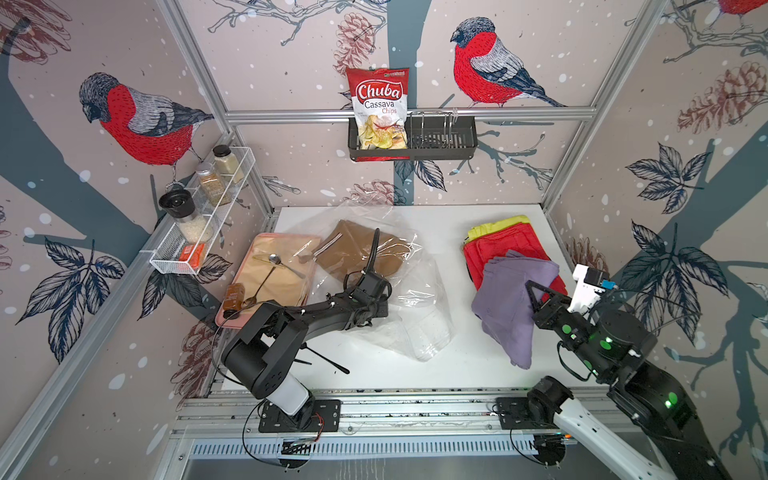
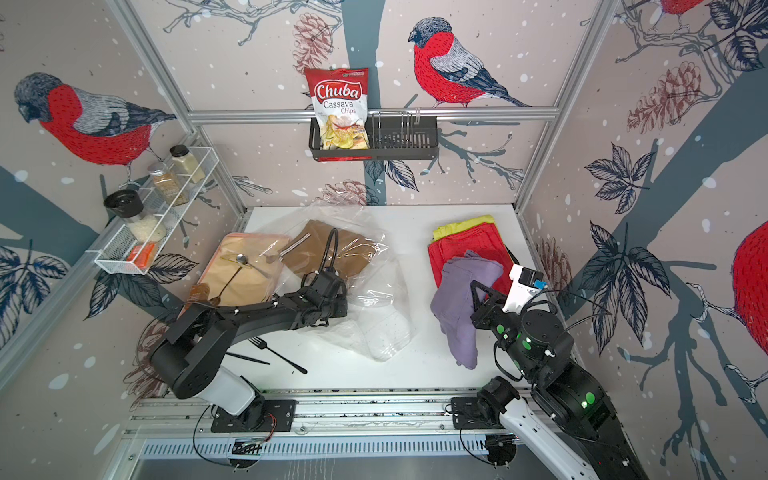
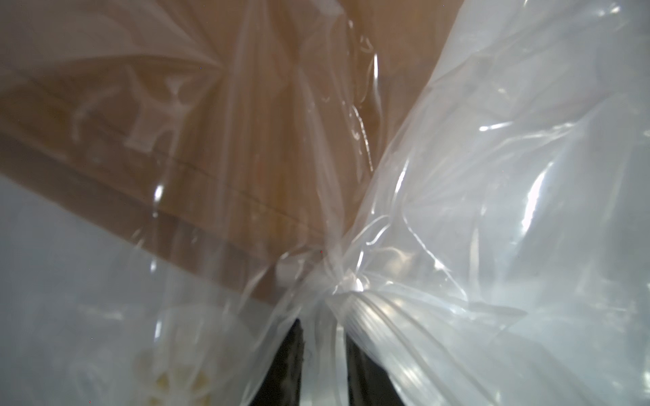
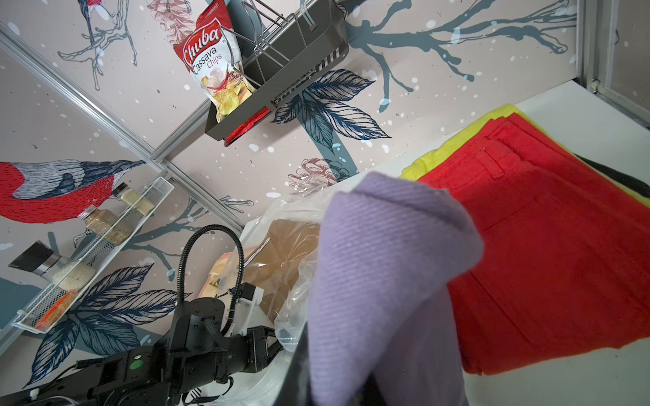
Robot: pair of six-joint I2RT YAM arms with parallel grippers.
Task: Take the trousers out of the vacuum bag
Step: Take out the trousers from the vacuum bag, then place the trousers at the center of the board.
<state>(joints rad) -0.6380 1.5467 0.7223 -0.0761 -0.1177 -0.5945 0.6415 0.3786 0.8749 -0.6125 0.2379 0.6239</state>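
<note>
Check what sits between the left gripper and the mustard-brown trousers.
Only clear film of the vacuum bag: in the left wrist view the left gripper is part open at it, with the mustard-brown trousers behind the film.

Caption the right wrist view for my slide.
Purple trousers hang before the red pair; brown pair inside the vacuum bag.

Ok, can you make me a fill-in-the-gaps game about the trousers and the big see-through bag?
1. The left gripper is part open at the vacuum bag, which still has the mustard-brown trousers ____ it.
2. The red trousers lie on ____ of the yellow-green trousers.
3. The right gripper grips the purple trousers, which are already ____ of the bag.
4. The chips packet says ____ in its biggest letters.

Missing words: inside, top, out, Chuba.
</note>
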